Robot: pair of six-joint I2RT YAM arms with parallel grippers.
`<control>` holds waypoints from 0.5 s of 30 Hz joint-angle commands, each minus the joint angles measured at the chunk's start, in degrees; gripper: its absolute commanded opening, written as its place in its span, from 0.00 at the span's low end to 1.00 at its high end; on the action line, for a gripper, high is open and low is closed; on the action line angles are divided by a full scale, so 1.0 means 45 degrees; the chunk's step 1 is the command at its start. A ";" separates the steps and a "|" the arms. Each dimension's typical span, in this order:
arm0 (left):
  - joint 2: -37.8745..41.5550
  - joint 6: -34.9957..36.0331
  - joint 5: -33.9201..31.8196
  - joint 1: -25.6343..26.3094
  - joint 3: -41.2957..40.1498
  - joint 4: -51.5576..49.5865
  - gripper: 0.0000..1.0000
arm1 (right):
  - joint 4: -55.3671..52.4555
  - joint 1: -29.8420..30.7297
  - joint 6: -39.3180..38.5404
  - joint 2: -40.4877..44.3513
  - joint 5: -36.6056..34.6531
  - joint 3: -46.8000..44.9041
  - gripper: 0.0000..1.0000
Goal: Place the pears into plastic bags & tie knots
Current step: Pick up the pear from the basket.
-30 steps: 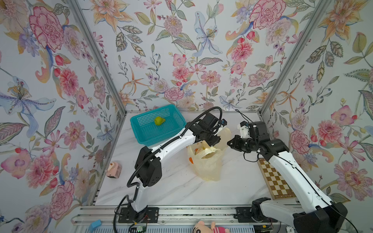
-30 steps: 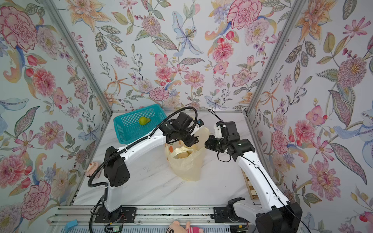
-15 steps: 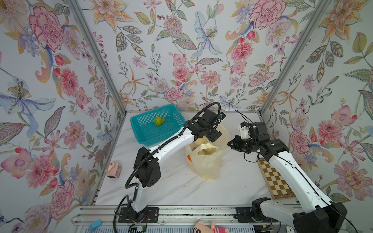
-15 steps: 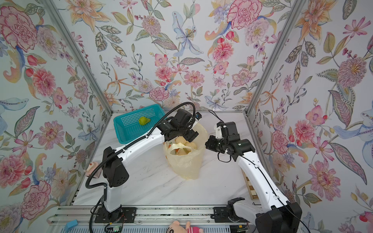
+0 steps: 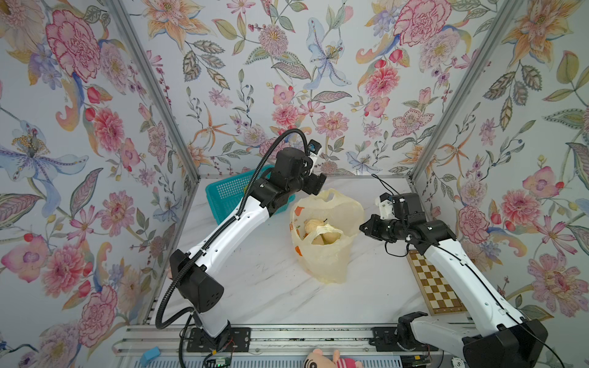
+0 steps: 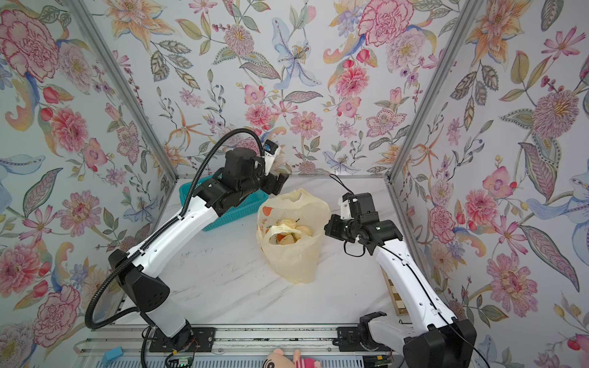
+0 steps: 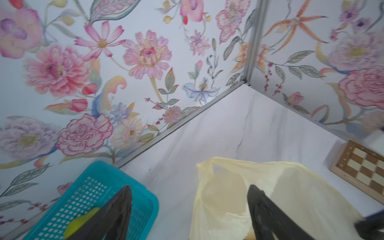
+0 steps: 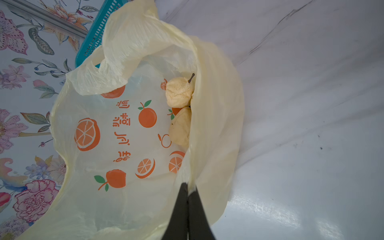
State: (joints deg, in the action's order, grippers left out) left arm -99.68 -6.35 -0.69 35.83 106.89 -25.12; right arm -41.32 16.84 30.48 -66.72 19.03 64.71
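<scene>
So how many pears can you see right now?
3 for sure: a stemmed cream pear and a second cream pear inside the plastic bag, and a yellow-green pear in the teal basket. More may be hidden in the bag.

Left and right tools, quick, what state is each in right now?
Left tool: open, holding nothing.
Right tool: shut on the rim of the plastic bag.

A robot test booth, dressed with wallpaper.
3 flat panels of flowered wallpaper [image 5: 287, 79] meet at bare aluminium posts [image 5: 159, 102] and box in a marble-look table [image 5: 271, 286]; 2 white-and-black robot arms [image 5: 229, 229] are bolted to a slotted metal rail [image 5: 302, 336] along its open front edge, a ribbed black cable conduit [image 5: 165, 299] loops loose beside 1 base, and a chessboard [image 5: 436, 286], a teal basket [image 5: 229, 191] and a plush toy [image 5: 318, 360] lie about.
</scene>
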 commanded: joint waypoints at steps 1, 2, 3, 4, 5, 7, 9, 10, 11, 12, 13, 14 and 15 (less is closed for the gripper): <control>-0.0890 -0.0383 -0.1737 -0.1180 0.0250 -0.0771 0.88 | -0.0143 -0.0022 -0.0129 0.0088 -0.0095 -0.0102 0.00; -0.1078 -0.0467 -0.1986 -0.1528 0.0269 -0.0747 0.89 | -0.0156 -0.0014 -0.0130 0.0066 -0.0089 -0.0102 0.00; -0.1343 -0.0590 -0.2193 -0.1921 0.0342 -0.0711 0.89 | -0.0144 -0.0011 -0.0127 0.0046 -0.0099 -0.0102 0.00; -0.1632 -0.0701 -0.2203 -0.2308 0.0414 -0.0673 0.89 | -0.0152 -0.0011 -0.0131 0.0014 -0.0090 -0.0102 0.00; -0.1889 -0.0787 -0.2131 -0.2649 0.0472 -0.0616 0.90 | -0.0138 0.0004 -0.0103 0.0006 -0.0097 -0.0102 0.00; -0.2497 -0.1149 -0.1958 -0.3329 0.0575 -0.0408 0.91 | -0.0142 0.0017 -0.0093 -0.0036 -0.0110 -0.0083 0.00; -0.3050 -0.1669 -0.1661 -0.3919 0.0686 -0.0160 0.95 | -0.0135 0.0020 -0.0091 -0.0050 -0.0157 -0.0083 0.00; -0.3351 -0.2013 -0.1429 -0.4228 0.0737 0.0005 0.96 | -0.0136 0.0008 -0.0094 -0.0061 -0.0155 -0.0083 0.00; -0.3583 -0.2306 -0.1221 -0.4448 0.0739 0.0206 0.98 | -0.0152 0.0026 -0.0072 -0.0078 -0.0168 -0.0086 0.00; -0.3865 -0.2626 -0.0848 -0.4759 0.0739 0.0475 0.99 | -0.0134 0.0022 -0.0074 -0.0093 -0.0174 -0.0083 0.00; -0.4168 -0.2960 -0.0545 -0.5023 0.0749 0.0703 1.00 | -0.0136 0.0010 -0.0072 -0.0129 -0.0175 -0.0083 0.00; -0.4477 -0.3303 -0.0259 -0.5262 0.0792 0.0879 1.00 | -0.0133 0.0019 -0.0073 -0.0181 -0.0182 -0.0083 0.00; -0.4811 -0.3607 0.0050 -0.5507 0.0862 0.1068 1.00 | -0.0129 0.0037 -0.0054 -0.0188 -0.0164 -0.0098 0.00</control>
State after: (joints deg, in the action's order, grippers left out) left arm -118.74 -16.69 -4.69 13.08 108.44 -23.66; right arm -41.30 16.84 30.48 -66.85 19.03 64.71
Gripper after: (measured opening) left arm 0.995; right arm 0.047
